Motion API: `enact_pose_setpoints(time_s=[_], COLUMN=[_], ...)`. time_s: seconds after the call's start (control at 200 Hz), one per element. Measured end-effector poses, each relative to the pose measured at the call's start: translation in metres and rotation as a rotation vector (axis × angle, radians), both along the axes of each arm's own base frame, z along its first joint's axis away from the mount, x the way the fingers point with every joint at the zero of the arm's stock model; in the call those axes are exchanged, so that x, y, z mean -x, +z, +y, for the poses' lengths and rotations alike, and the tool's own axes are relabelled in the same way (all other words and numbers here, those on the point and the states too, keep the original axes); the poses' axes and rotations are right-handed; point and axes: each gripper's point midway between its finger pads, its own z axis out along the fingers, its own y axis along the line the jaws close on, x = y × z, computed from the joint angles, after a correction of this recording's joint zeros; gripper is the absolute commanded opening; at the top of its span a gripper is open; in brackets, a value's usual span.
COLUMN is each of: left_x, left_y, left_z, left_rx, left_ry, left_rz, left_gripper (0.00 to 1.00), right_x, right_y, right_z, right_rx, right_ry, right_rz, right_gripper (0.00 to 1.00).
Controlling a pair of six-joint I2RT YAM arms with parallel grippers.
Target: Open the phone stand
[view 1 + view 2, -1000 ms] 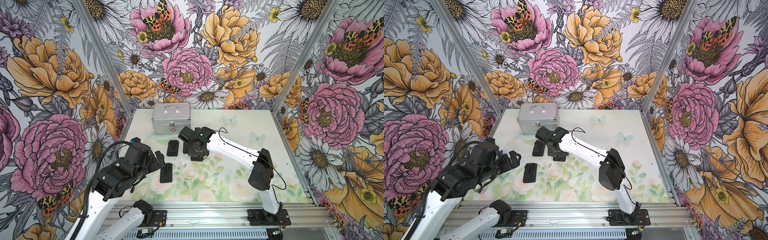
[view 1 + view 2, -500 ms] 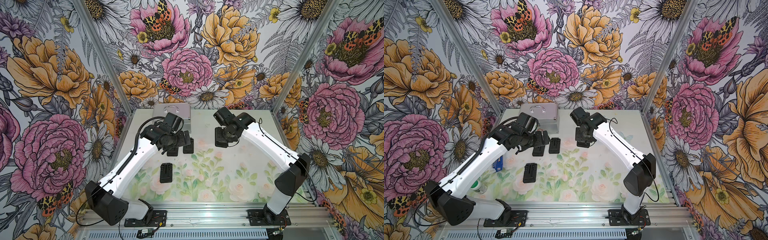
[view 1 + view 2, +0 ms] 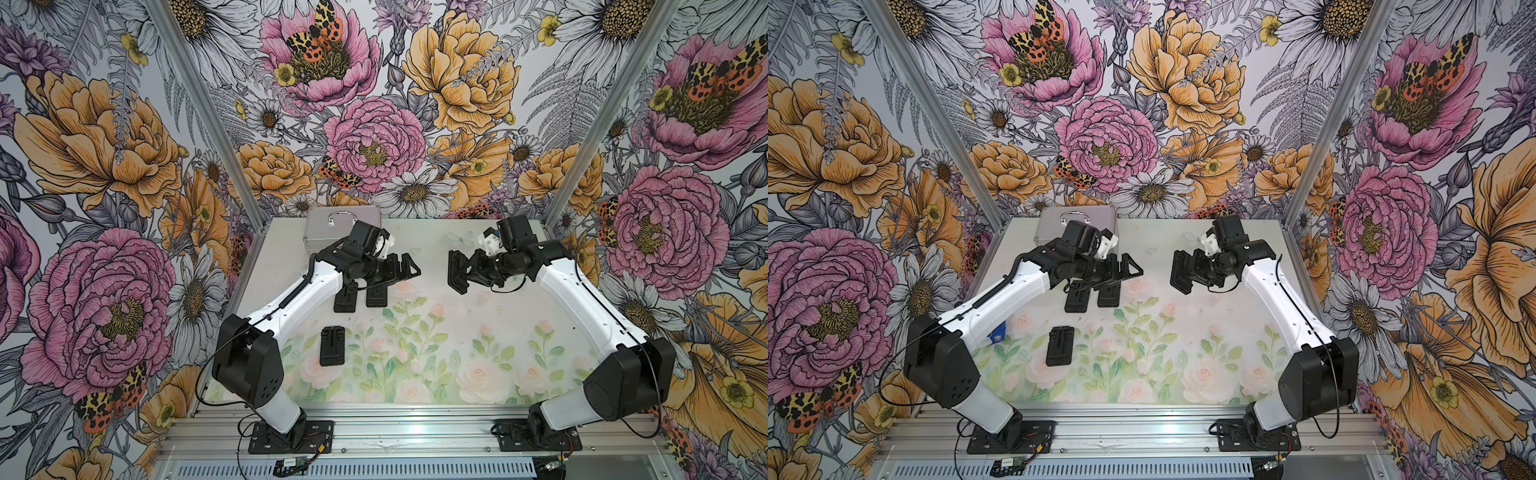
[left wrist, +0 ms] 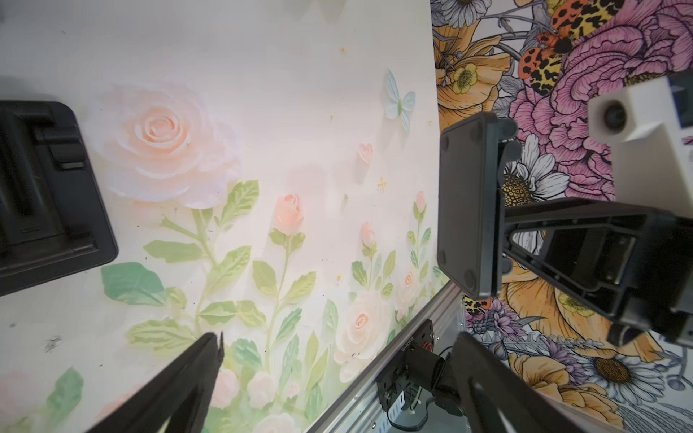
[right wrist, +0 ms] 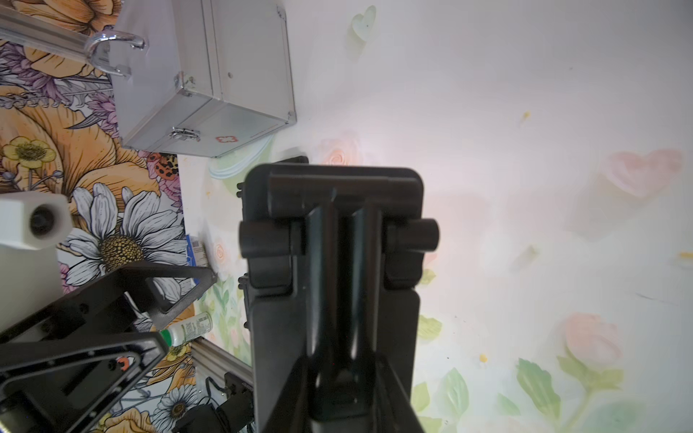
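Over the last second the arms swap roles. The right arm, which was down among the folded stands near the silver case (image 3: 328, 226), now holds one black phone stand (image 3: 457, 272) clear of the table (image 3: 498, 353), at about 1 o'clock from the table's centre. The right gripper (image 3: 471, 272) is closed most of the way on it, pinching the stand's rear side, while the flat base with its small feet faces the other arm, as the left wrist view shows (image 4: 467, 206).

The left arm has come up from the front corner. The left gripper (image 3: 407, 270) hangs at about 11 o'clock, fingers spread wide and empty, and points down and to the right, with the held stand off to that side and a clear gap between them.

Below it, two more folded stands (image 3: 345, 297) (image 3: 377, 296) lie side by side. A third stand (image 3: 332, 345) lies alone at 8 o'clock.

The held stand still looks folded flat. The pickup seems done, and the left gripper seems to be moving in to catch one plate and swing it away from the other.
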Motion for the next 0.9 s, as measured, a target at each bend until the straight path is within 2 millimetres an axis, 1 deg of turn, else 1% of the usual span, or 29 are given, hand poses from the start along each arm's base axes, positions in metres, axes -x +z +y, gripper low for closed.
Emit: enact_pose_setpoints(time_s=[0.1, 0.19, 0.285, 0.365, 0.51, 0.595, 0.655, 0.73, 0.901], left_x=[0.0, -0.001, -0.001, 0.0, 0.003, 0.007, 0.011, 0.015, 0.025], left_y=[-0.017, -0.031, -0.036, -0.027, 0.009, 0.025, 0.03, 0.032, 0.041], left_z=[0.002, 0.007, 0.01, 0.005, -0.007, -0.01, -0.012, -0.013, -0.021], left_rx=[0.134, 0.258, 0.357, 0.427, 0.55, 0.61, 0.641, 0.663, 0.698], left_ry=[0.029, 0.071, 0.1, 0.085, 0.02, -0.011, -0.025, -0.036, -0.076], left_rz=[0.072, 0.131, 0.181, 0.185, 0.133, 0.103, 0.101, 0.109, 0.11], left_gripper=[0.99, 0.99, 0.99, 0.99, 0.99, 0.99, 0.99, 0.99, 0.99], right_x=[0.003, 0.009, 0.012, 0.013, 0.012, 0.009, 0.008, 0.005, 0.002], right_y=[0.001, 0.002, 0.008, 0.012, 0.011, 0.007, 0.006, 0.008, 0.026], right_z=[0.015, 0.022, 0.027, 0.031, 0.036, 0.038, 0.039, 0.039, 0.047], right_rx=[-0.108, -0.19, -0.281, -0.351, -0.451, -0.502, -0.532, -0.56, -0.617], right_ry=[0.038, 0.048, 0.04, 0.028, 0.001, -0.024, -0.044, -0.056, -0.048], right_rz=[-0.009, -0.018, -0.04, -0.058, -0.061, -0.056, -0.051, -0.056, -0.096], right_gripper=[0.0, 0.0, 0.0, 0.0, 0.0, 0.0, 0.0, 0.0, 0.0])
